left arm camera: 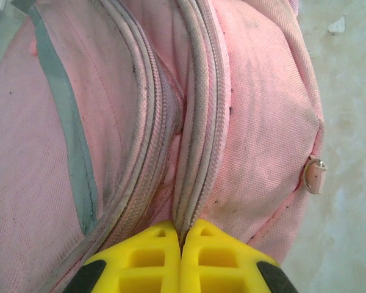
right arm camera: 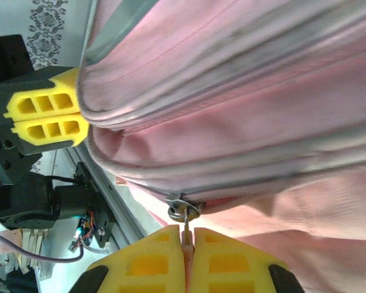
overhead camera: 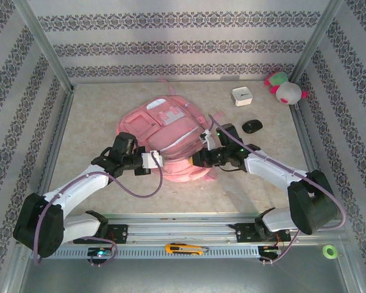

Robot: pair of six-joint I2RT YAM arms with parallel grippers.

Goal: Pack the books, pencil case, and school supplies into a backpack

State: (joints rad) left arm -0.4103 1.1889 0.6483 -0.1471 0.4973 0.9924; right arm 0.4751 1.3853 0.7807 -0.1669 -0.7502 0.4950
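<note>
The soft, floppy backpack [overhead camera: 171,137] is held from both sides, the left gripper [left arm camera: 182,244] pinched shut on its zip seam [left arm camera: 189,177] just ahead, the right gripper [right arm camera: 187,247] closed on the zipper pull [right arm camera: 184,215], probably the surest handholds.

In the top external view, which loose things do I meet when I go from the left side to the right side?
backpack → white box → plush toy → green tape roll

A plush toy [overhead camera: 285,87] lies far right; a yellow cutter [overhead camera: 186,248] and green tape roll [overhead camera: 329,251] sit nearest.
</note>
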